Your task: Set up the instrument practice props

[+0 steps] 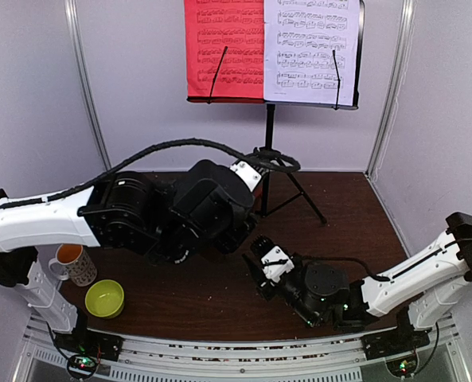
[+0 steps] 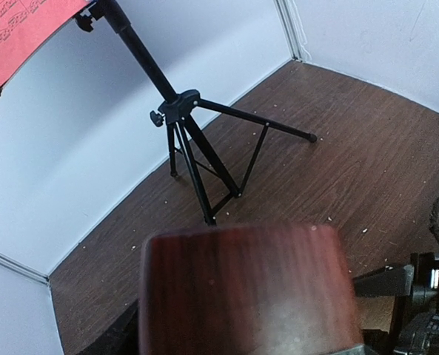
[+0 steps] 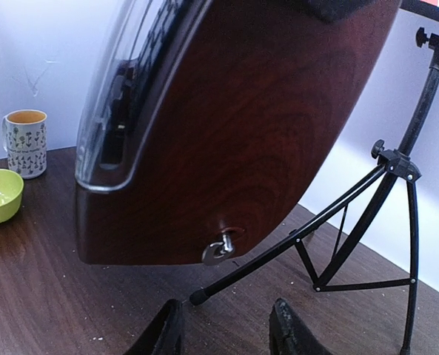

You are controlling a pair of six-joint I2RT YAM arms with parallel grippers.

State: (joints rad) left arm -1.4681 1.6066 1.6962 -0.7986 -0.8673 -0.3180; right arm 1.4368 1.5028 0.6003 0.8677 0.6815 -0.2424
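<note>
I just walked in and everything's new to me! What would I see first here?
The bright red sheet beside the white sheet of music, up on the black music stand at the back of the table. Next, the shiny dark-wood metronome, held tilted above the table near the stand's legs. At the near left corner sit a yellow-green bowl and a flowery mug.

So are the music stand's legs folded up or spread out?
Spread out: the music stand has legs splayed apart, feet on the table.
</note>
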